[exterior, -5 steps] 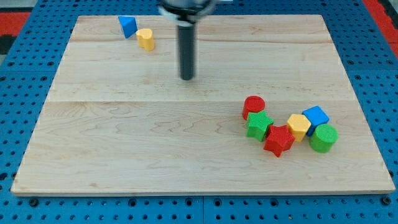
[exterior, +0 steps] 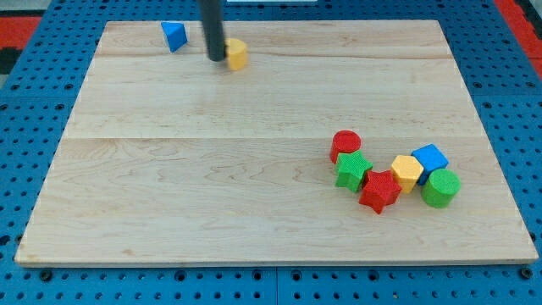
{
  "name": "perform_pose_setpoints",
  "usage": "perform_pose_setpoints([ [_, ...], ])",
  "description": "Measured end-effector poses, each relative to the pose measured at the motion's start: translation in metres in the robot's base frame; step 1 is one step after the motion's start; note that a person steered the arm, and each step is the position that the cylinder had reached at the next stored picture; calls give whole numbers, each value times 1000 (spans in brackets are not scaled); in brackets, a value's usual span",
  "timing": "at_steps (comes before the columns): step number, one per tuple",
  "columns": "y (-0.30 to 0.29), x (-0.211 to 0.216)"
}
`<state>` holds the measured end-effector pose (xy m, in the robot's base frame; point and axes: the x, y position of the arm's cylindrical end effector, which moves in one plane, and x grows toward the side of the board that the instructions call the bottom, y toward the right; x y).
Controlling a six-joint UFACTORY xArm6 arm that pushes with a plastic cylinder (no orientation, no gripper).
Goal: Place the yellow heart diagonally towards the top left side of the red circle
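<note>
The yellow heart (exterior: 237, 53) lies near the view's top, left of centre. My tip (exterior: 217, 58) is right against its left side. The red circle (exterior: 345, 143) sits far off at the lower right, at the left end of a cluster of blocks. The yellow heart is up and to the left of the red circle, with a wide stretch of board between them.
A blue triangular block (exterior: 174, 36) lies at the top left, left of my rod. Beside the red circle are a green star (exterior: 352, 170), a red star (exterior: 379, 191), a yellow hexagon (exterior: 407, 172), a blue cube (exterior: 430, 158) and a green cylinder (exterior: 440, 187).
My tip moved from the board's upper middle to the left and up, ending at the yellow heart's left side. The heart has shifted to the right by about a block width.
</note>
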<state>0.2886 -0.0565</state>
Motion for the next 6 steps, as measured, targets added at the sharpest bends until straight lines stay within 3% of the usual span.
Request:
perform_pose_setpoints([
  [1, 36, 17],
  [3, -9, -49],
  [4, 8, -89],
  [5, 78, -24],
  [6, 56, 14],
])
